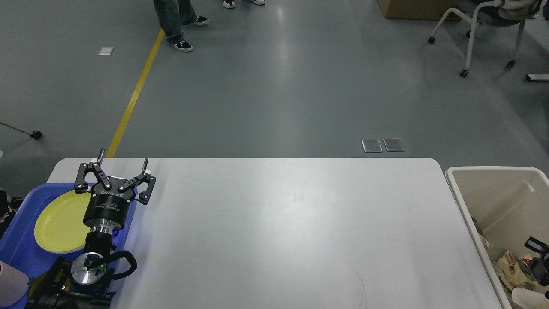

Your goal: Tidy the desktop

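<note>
The desktop (279, 231) is a wide white tabletop with rounded corners, and nothing lies on its bare surface. My left gripper (124, 158) stands open above the table's left end, beside the blue tray (17, 253), with nothing between its fingers. A small dark piece of my right gripper (537, 257) shows at the right edge, low inside the beige bin (493, 189). Its fingers cannot be told apart.
The blue tray holds a yellow plate (60, 223), and a pinkish-grey object (10, 283) sits at its near corner. The bin holds crumpled brown paper (512, 266) and a white cup (527, 298). A person's feet (182, 45) and a wheeled chair (480, 25) are on the floor beyond.
</note>
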